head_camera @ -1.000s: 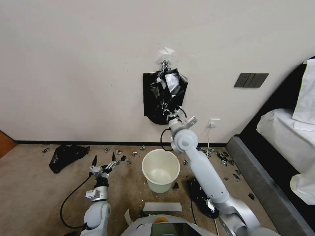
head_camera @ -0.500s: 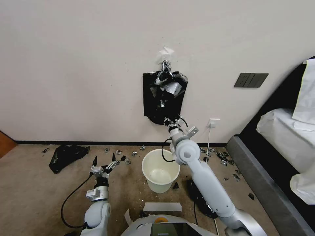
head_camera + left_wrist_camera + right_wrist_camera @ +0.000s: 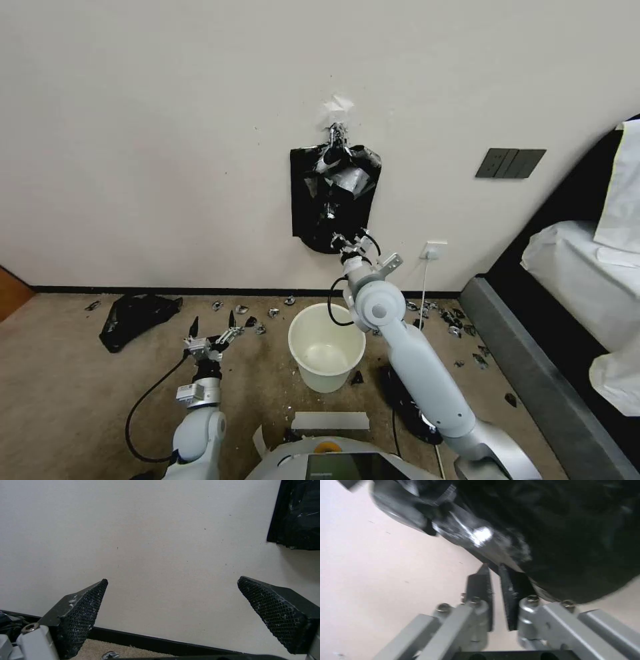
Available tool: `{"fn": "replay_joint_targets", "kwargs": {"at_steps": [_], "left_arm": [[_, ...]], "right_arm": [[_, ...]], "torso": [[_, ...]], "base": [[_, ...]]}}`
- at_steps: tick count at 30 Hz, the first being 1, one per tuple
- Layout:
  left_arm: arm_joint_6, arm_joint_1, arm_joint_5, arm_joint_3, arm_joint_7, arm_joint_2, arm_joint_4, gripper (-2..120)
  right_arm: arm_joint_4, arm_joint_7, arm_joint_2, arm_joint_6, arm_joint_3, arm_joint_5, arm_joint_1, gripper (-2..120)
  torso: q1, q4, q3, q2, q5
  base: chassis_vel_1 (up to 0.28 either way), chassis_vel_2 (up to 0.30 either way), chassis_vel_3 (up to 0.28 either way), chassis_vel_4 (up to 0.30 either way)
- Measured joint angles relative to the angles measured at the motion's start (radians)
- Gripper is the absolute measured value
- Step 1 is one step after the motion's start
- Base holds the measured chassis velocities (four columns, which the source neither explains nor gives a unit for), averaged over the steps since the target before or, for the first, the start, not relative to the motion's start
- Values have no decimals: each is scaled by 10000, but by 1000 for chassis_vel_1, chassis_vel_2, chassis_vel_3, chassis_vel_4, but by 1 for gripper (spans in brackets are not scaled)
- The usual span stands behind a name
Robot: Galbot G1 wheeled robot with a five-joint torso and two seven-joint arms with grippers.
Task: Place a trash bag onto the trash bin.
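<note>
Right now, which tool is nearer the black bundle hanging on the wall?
Right. The right tool is at the hanging bundle's lower edge; the left tool is low, over the floor.

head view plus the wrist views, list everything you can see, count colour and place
black bundle: one, glossy black, hanging from a silvery clip on the wall
trash bin: one, cream-white, on the carpet below the bundle, open and unlined
black plastic heap: one, on the carpet by the wall, left of the bin
black plastic: one, on the floor right of the bin, partly behind the right arm
scraps: many small dark and silvery bits along the skirting
wall plate: one, dark grey, right of the bundle
socket: one, white, low on the wall
left tool: low over the carpet left of the bin, open
right tool: raised at the bundle's lower edge, fingers close together
</note>
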Motion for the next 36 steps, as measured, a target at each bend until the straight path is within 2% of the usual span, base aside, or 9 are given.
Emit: {"fn": "replay_joint_targets", "kwargs": {"at_steps": [1, 5, 9, 11, 13, 18, 21, 25, 36], "left_arm": [[0, 0, 0, 0, 0, 0, 0, 100], [-26, 31, 0, -32, 2, 1, 21, 100], [-64, 69, 12, -46, 7, -12, 41, 100], [-72, 78, 17, -47, 9, -21, 42, 100], [-105, 127, 38, -46, 18, -58, 46, 100], [-164, 163, 59, -43, 29, -85, 71, 100], [-230, 172, 72, -56, 37, -87, 142, 100], [-284, 161, 87, -59, 43, -90, 193, 100], [-334, 199, 138, -76, 52, -131, 235, 100]], "right_arm": [[0, 0, 0, 0, 0, 0, 0, 14], [-309, -1759, 49, 740, 246, 607, -31, 34], [-861, -2951, 115, 1367, 312, 993, 60, 48], [-968, -3074, 132, 1456, 313, 1065, 89, 51], [-1321, -3264, 202, 1611, 310, 1191, 175, 63], [-1596, -3339, 258, 1671, 293, 1274, 192, 76], [-1593, -3381, 295, 1685, 283, 1302, 71, 92], [-1514, -3462, 282, 1674, 276, 1301, -94, 100], [-2348, -3901, 650, 1953, 266, 1838, 704, 100]], "torso": [[0, 0, 0, 0, 0], [0, 0, -1, 0, 0], [0, 0, 0, 0, 0], [0, 0, 0, 0, 0], [0, 2, 0, 0, 0], [1, 0, 0, 0, 0], [1, 2, 1, 0, 0], [1, -3, 0, 0, 0], [1, 1, 1, 0, 0]], "base": [[0, 0, 0, 0], [0, 0, 0, 0], [0, 0, 0, 0], [0, 0, 0, 0], [0, 0, 0, 0], [0, 0, 0, 0], [0, 0, 0, 0], [0, 0, 0, 0], [0, 0, 0, 0]]}}
